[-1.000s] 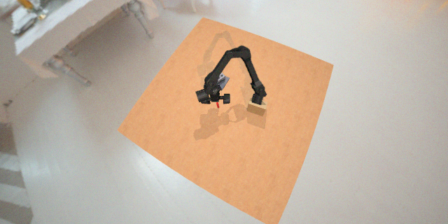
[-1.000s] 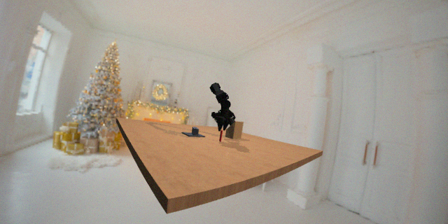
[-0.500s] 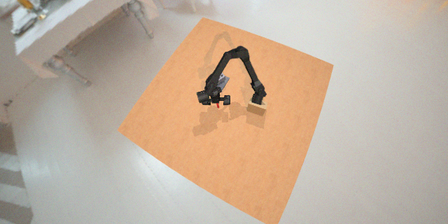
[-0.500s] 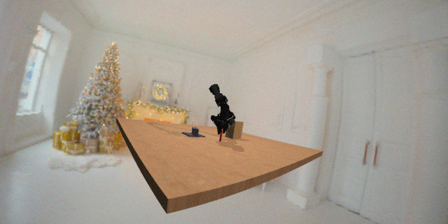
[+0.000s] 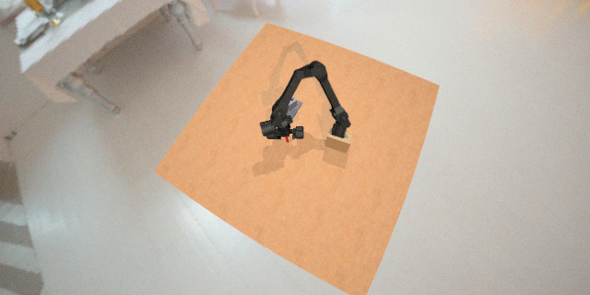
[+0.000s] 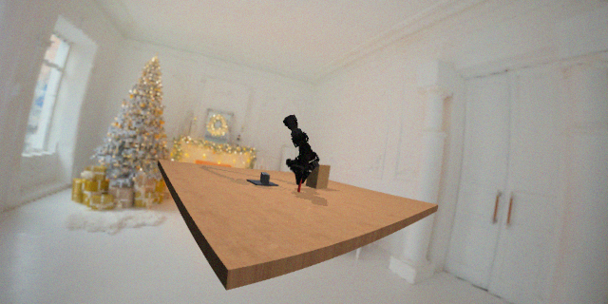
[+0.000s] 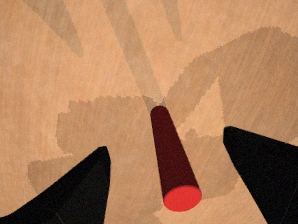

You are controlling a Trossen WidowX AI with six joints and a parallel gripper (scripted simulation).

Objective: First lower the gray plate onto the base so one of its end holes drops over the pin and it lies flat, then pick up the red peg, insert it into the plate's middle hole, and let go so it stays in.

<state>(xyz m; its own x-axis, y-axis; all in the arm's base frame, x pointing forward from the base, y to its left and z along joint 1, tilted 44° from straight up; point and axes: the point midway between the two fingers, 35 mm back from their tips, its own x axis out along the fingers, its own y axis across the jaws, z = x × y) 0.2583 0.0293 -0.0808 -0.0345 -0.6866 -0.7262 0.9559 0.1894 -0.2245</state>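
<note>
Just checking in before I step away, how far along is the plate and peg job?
The plate already lies on its base. The gripper is down around the upright red peg, fingers closing but not yet touching it. Left: grasp, lift, insert it in the middle hole, release.

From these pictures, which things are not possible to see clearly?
- Gray plate, top view: partly hidden behind the arm; holes and pin too small to see.
- Plate and base, exterior view: tiny and dark, seating unclear.
- Red peg, wrist view: fingers stand apart from it; finger bases cut off by the frame edge.
</note>
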